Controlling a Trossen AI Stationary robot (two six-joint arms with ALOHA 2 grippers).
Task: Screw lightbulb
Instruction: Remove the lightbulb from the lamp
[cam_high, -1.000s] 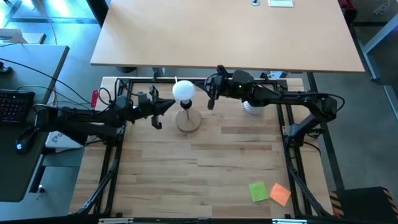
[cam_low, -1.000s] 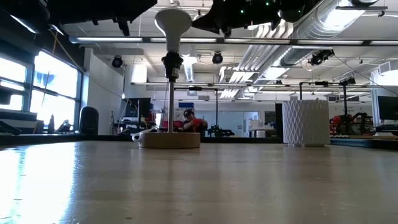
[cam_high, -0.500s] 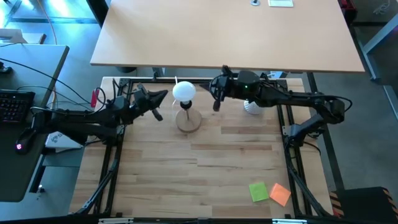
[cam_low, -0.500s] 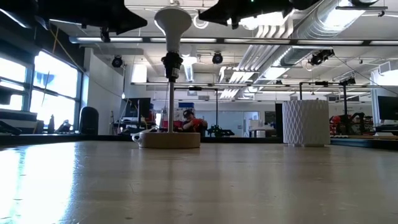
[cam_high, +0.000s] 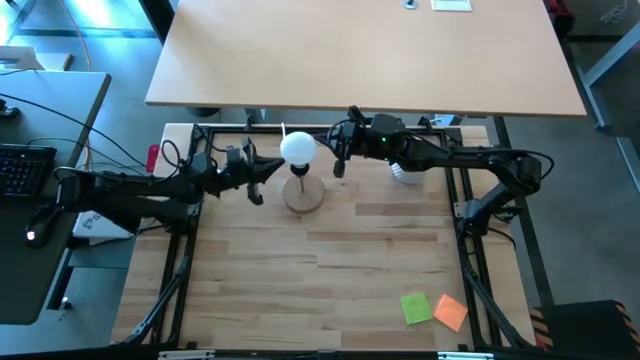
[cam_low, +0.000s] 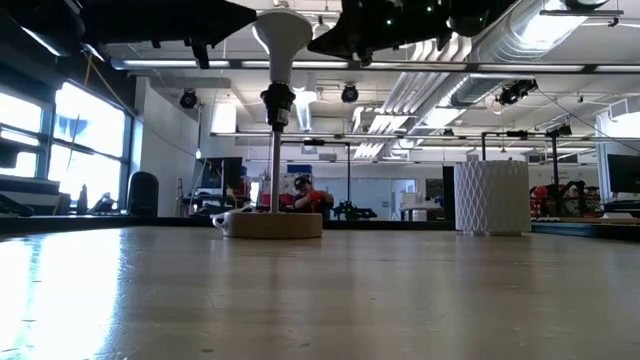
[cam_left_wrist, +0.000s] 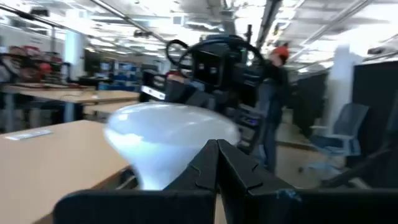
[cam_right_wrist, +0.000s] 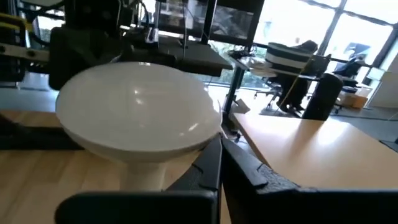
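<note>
The white lightbulb (cam_high: 297, 148) stands upright in the black socket (cam_low: 277, 100) atop the thin stem of the round wooden lamp base (cam_high: 303, 195), which rests flat on the table's far middle. My left gripper (cam_high: 274, 166) is shut, level with the globe (cam_left_wrist: 161, 130) on its left side. My right gripper (cam_high: 339, 163) is shut too, a little to the right of the globe (cam_right_wrist: 137, 106) and pointing at it. In the low view both grippers hang at globe height, one on each side of the bulb (cam_low: 283, 28). My left gripper's shut fingertips (cam_left_wrist: 216, 146) stand right at the left flank of the globe, coming level from the table's left; whether they touch it I cannot tell. My right gripper's shut fingertips (cam_right_wrist: 219, 144) stand beside the globe's right flank; whether they touch it I cannot tell.
A white ribbed cup (cam_high: 405, 172) stands on the table's far right, under my right arm. A green note (cam_high: 417, 308) and an orange note (cam_high: 451, 312) lie near the front right corner. Black frame rails (cam_high: 185, 260) run along the table's sides.
Both grippers drew up and back from the bulb half a second ago, then came down again beside the globe, where they stood a second ago. They have stayed shut throughout. The bulb remains upright in the socket.
</note>
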